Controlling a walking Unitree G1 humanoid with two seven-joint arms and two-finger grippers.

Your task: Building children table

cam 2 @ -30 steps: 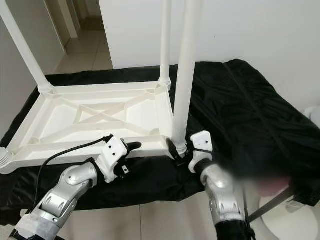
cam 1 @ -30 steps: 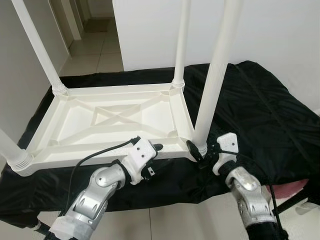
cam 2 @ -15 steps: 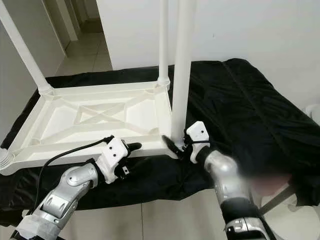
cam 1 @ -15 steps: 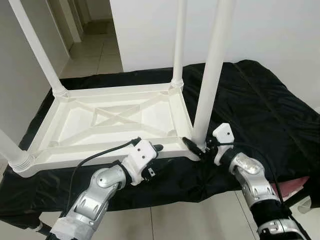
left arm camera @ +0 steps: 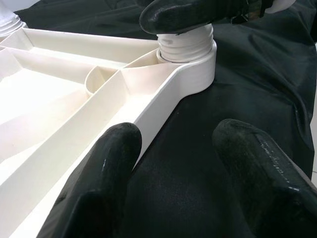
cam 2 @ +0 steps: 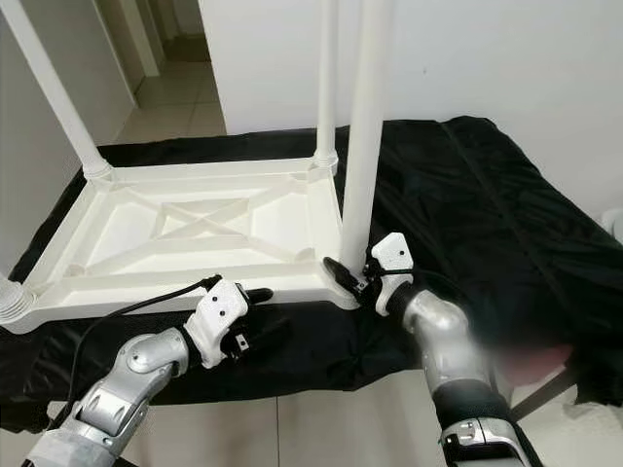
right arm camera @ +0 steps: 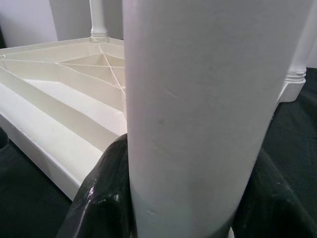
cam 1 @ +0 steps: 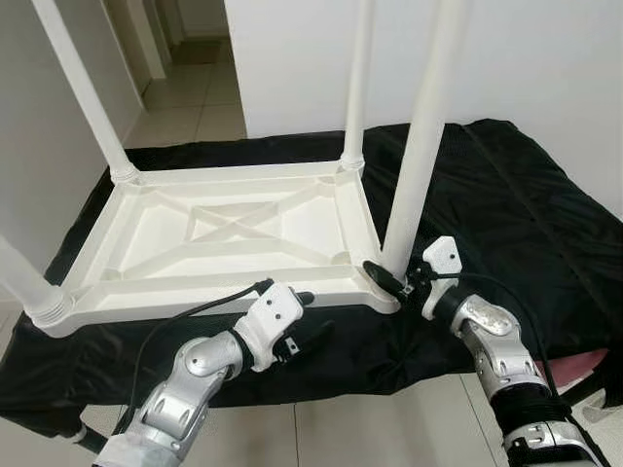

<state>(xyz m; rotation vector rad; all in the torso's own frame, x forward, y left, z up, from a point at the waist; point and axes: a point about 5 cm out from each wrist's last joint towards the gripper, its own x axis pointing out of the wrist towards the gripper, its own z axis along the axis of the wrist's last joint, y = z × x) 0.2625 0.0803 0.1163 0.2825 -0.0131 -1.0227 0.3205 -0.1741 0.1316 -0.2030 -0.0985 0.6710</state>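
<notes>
On a black cloth (cam 1: 506,204) lies a white plastic table (cam 1: 234,233), upside down, its legs pointing up. At the table's near right corner, the right gripper (cam 1: 389,282) is clamped around the base of the leg (cam 1: 421,146) standing there. Along the near edge, the left gripper (cam 1: 310,321) hovers over the cloth, its two black fingers (left arm camera: 99,173) spread apart and holding nothing, one finger just beside the table's rim.

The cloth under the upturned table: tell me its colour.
The cloth is plain black, with no pattern. It shows best in the left eye view.
</notes>
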